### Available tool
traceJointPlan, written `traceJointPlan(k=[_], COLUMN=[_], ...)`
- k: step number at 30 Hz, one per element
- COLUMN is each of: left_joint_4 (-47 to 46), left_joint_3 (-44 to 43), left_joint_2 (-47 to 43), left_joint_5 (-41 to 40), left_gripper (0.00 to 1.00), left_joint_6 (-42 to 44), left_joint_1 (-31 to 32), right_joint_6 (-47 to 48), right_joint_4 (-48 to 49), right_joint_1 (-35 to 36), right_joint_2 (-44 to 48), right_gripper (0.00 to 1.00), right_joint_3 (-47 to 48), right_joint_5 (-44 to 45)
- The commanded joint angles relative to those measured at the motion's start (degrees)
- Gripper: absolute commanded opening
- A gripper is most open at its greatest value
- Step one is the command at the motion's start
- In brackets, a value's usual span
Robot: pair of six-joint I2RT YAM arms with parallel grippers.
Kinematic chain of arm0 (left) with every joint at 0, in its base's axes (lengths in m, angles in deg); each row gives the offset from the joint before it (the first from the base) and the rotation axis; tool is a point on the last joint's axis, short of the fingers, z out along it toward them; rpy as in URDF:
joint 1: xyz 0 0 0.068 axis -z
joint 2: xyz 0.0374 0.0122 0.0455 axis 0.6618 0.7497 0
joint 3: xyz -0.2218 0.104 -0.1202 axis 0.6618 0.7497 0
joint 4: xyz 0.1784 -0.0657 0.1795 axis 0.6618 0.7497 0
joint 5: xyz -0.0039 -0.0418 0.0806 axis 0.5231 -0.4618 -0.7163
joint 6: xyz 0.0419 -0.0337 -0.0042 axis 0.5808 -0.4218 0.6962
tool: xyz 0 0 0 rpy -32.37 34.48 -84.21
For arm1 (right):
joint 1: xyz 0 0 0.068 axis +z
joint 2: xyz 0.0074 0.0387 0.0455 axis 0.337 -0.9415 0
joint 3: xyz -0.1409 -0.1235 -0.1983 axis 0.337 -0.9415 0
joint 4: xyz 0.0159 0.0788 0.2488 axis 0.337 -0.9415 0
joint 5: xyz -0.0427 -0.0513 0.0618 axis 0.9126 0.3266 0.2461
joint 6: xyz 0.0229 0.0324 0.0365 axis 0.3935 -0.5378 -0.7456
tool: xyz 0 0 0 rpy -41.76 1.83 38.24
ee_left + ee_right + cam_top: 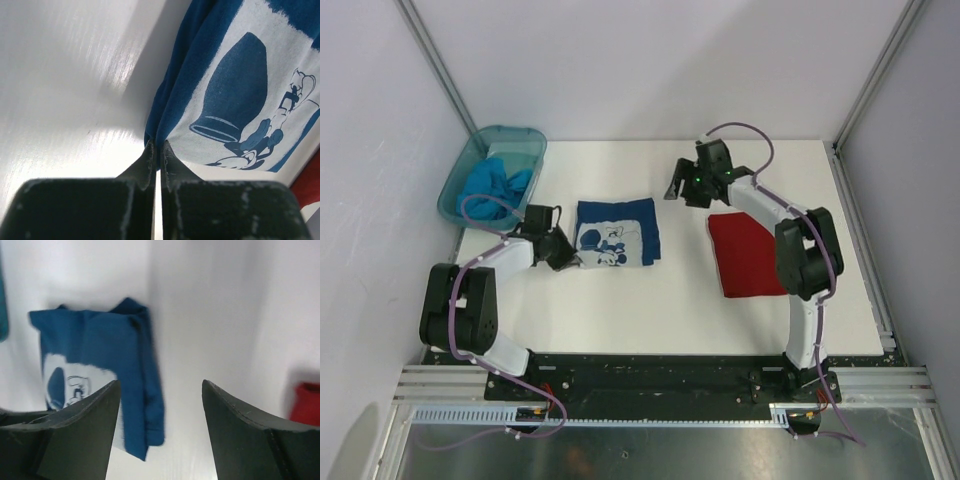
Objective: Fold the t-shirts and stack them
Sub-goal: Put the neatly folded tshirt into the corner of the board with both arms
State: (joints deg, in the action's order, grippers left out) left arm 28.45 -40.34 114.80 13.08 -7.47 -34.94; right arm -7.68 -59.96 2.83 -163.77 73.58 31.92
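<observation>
The navy t-shirt (618, 232) lies folded on the surface (650, 310). The left gripper (156, 150) is closed on its left edge. The right gripper (160, 390) stands open, to the right of the navy t-shirt. The red t-shirt (748, 255) lies farther right. The turquoise t-shirt (498, 182) sits in the tub (535, 165) to the left of the navy t-shirt.

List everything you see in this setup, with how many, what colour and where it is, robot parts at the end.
navy t-shirt: one, navy blue with a white cartoon print, folded, left of the table's centre
red t-shirt: one, plain red, folded, right side of the table
turquoise t-shirt: one, bright turquoise, bunched inside the tub
tub: one, translucent teal, far left corner of the table
table: one, white, under everything
left gripper: one, black, shut, tips at the navy t-shirt's near left edge
right gripper: one, black, open, holding nothing, over the far table between the navy and red shirts
</observation>
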Motion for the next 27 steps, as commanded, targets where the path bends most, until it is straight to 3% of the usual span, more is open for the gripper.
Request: traceJointPlan(k=[1,7,15,27], left_joint_4=[1.1,1.5,1.6,1.6], left_joint_3=[-2.7,-3.9,-4.4,-4.6], left_joint_2=[0.1,1.2,2.0,1.8], left_joint_5=[-1.1,0.0,0.7,1.3], left_gripper=[0.00,0.00,0.00,0.00], left_joint_6=[2.0,2.9,3.3,3.5], left_joint_1=[-1.1,-1.3,-1.4,-1.3], right_joint_6=[3.3,3.6,4.9,2.8], right_joint_4=[8.0,11.2,5.5,1.2], right_joint_1=[1.9,3.0,4.7,7.6], right_joint_2=[-5.6,-11.3,-18.1,-21.1], right_gripper=[0.72,0.78,0.78,0.66], right_joint_3=[4.1,7.1,15.0,17.8], right_joint_5=[-11.0,-15.0,-12.7,-9.1])
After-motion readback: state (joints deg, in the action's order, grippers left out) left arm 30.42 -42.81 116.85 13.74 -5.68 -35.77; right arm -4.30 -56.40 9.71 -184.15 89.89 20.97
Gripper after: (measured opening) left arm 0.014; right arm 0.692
